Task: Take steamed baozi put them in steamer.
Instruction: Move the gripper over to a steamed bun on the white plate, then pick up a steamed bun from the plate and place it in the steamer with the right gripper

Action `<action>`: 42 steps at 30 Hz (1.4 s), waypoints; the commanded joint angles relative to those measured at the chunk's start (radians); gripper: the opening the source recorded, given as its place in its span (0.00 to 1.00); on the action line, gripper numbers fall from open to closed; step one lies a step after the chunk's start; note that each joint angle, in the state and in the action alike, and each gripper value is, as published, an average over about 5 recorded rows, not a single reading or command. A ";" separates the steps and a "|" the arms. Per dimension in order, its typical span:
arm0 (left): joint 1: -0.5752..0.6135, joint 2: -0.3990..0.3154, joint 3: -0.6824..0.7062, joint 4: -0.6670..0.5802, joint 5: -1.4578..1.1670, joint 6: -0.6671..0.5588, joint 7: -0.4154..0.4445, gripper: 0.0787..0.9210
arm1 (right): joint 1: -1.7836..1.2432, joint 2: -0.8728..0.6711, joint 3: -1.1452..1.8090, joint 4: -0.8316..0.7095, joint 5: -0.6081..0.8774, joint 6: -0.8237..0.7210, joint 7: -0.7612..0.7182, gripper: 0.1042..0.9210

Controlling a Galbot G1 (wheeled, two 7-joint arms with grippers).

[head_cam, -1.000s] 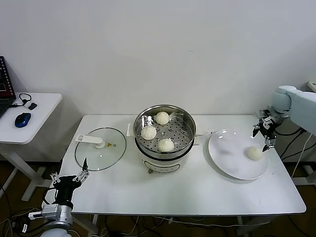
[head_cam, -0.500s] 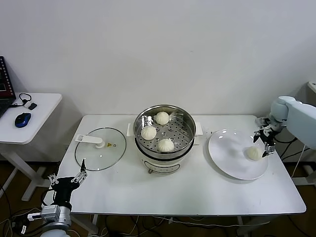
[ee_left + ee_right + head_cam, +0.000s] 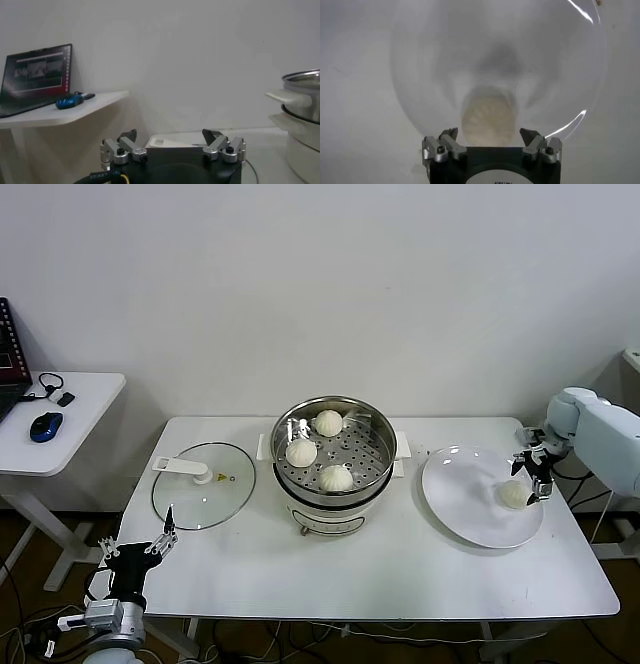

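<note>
A plain white wall backs a long white table (image 3: 380, 564), with a smaller white side desk (image 3: 60, 419) off to the robot's left carrying a blue computer mouse (image 3: 45, 426).

Nearest the robot, the left gripper (image 3: 139, 546) hangs parked below the table's front left corner, its fingers spread wide and empty; the left wrist view shows the same open stance. On the table's left part lies the flat round glass lid with a white handle (image 3: 203, 486). At the middle stands the round shiny stainless-steel steamer on a white base (image 3: 335, 502), and three cream-white domed baozi already lie on its perforated tray: one near the front (image 3: 336, 478), one to the left (image 3: 301, 452), one at the back (image 3: 328, 423).

On the right sits the wide white plate (image 3: 470, 509), with the last cream-white steamed baozi (image 3: 514, 495) near its outer edge. The right gripper (image 3: 532, 468) is just above it, fingers wide apart and holding nothing; in the right wrist view the bun (image 3: 488, 120) lies between the open fingers (image 3: 448, 136).

The risks, as I judge them:
- The bun sits close to the plate's rim, so a finger coming down on the rim could tip or skid the plate.
- Soft dough squeezed too hard may dent or tear; too lightly, and it could slip out on the way to the steamer.
- Off-centre fingers could roll the bun off the plate.
</note>
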 commanded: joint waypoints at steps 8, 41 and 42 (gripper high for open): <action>0.001 -0.001 0.001 0.001 0.002 0.003 -0.002 0.88 | -0.048 0.016 0.053 -0.026 -0.044 0.006 0.007 0.88; -0.001 0.012 0.010 -0.004 -0.008 0.002 -0.003 0.88 | 0.446 -0.216 -0.424 0.552 0.225 -0.113 0.012 0.69; -0.001 0.013 0.010 -0.004 -0.007 0.001 -0.003 0.88 | 0.497 -0.220 -0.464 0.586 0.246 -0.118 0.013 0.69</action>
